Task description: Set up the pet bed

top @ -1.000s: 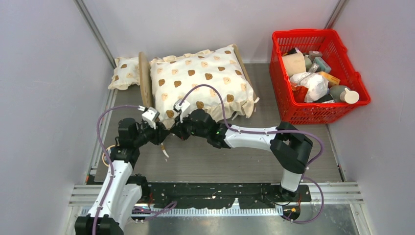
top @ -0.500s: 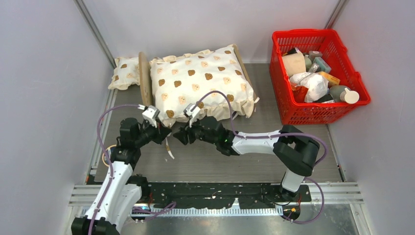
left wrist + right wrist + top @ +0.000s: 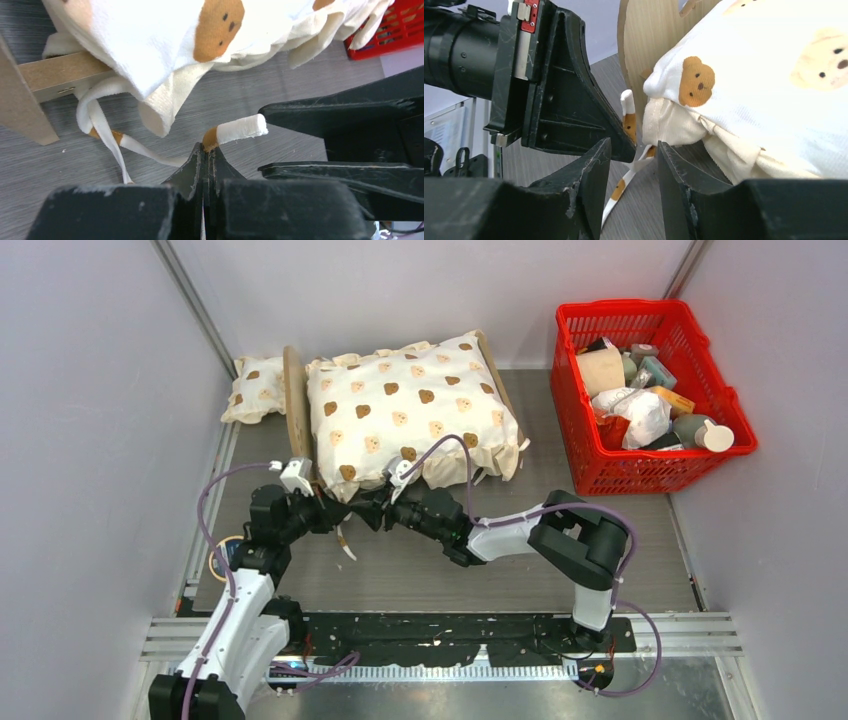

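Since a second ago the left jaws have shut and the right jaws have parted. The pet bed (image 3: 294, 390) stands far left on the table (image 3: 450, 575). It is light, stiff wood under a soft cushion (image 3: 400, 405), so we would grip its rail. The left jaws pinch the tie ribbon (image 3: 240, 129); the right jaws stand half apart beside it, holding nothing.

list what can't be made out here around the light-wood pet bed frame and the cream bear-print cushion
- Bed base: top view, the cream bear-print ruffled cushion covers everything inside the light-wood pet bed frame.
- Where the cream fabric tie pinched in the shut left gripper attaches: left wrist view, under the cushion's ruffle.
- Contents of the red plastic basket: top view, piled and too small.
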Controlling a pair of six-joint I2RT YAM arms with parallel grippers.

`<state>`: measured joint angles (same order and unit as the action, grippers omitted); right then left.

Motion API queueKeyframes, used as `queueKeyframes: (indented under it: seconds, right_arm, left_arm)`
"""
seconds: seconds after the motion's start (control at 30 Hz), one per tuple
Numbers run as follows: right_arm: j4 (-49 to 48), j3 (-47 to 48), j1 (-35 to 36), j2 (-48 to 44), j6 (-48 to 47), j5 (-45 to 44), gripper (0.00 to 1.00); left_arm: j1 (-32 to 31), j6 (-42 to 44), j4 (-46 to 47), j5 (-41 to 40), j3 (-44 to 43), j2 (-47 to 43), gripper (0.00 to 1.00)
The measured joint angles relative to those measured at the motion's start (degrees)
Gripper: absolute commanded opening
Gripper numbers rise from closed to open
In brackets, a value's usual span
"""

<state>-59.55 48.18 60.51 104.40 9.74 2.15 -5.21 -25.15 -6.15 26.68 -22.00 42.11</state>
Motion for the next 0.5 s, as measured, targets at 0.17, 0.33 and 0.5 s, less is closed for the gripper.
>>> queueKeyframes:
  seconds: [0.17, 0.33, 0.5]
  right_arm:
    - [-1.8, 1.2, 0.0, 2.9, -1.3, 0.5, 0.49]
    - [-5.2, 1.2, 0.4, 5.3, -1.7, 0.8, 0.50]
    - [-6.8, 1.2, 1.3, 7.7, -2.1, 0.9, 0.51]
  left_arm:
    - [0.0, -3.3, 0.0, -2.0, -0.1, 0.2, 0.00]
    - [0.0, -6.5, 0.0, -3.0, -0.1, 0.5, 0.00]
    - [0.0, -9.2, -0.1, -4.3, -0.1, -0.3, 0.00]
